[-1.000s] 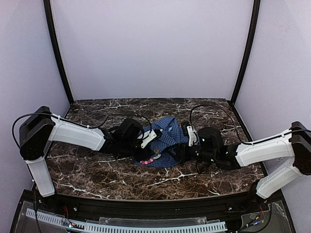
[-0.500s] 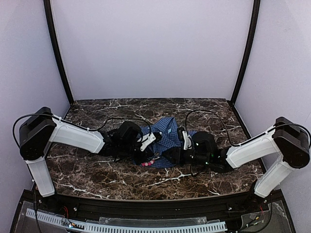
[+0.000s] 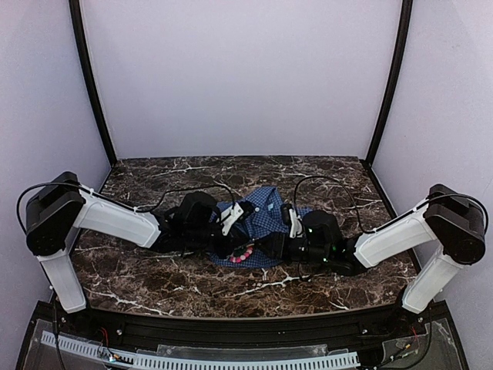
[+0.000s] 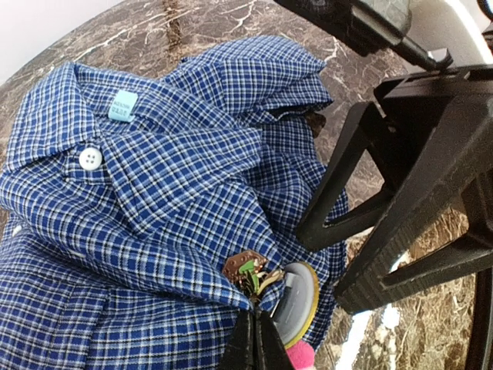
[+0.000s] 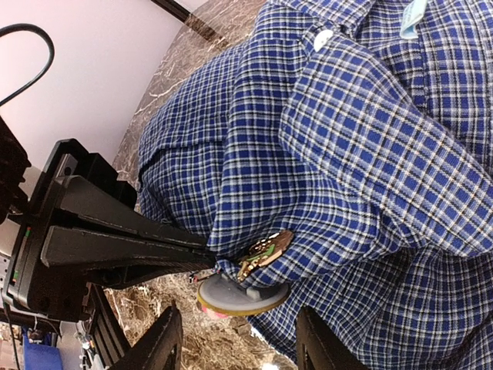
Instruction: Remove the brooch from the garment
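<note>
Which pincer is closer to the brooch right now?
Left. The left pincer is shut, its tips right at the clasp of the brooch on the edge of the garment. The right pincer stands open just beside the disc, seemingly not touching it.

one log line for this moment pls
round gold-rimmed brooch: pinned on blue checked cloth shirt | left pincer: shut at its clasp | right pincer: open beside it

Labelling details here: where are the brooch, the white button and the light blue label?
brooch (image 4: 296, 302), left wrist view, on its gold-rimmed disc.
white button (image 4: 90, 158), left wrist view, its centre.
light blue label (image 4: 122, 105), left wrist view, its middle.
</note>
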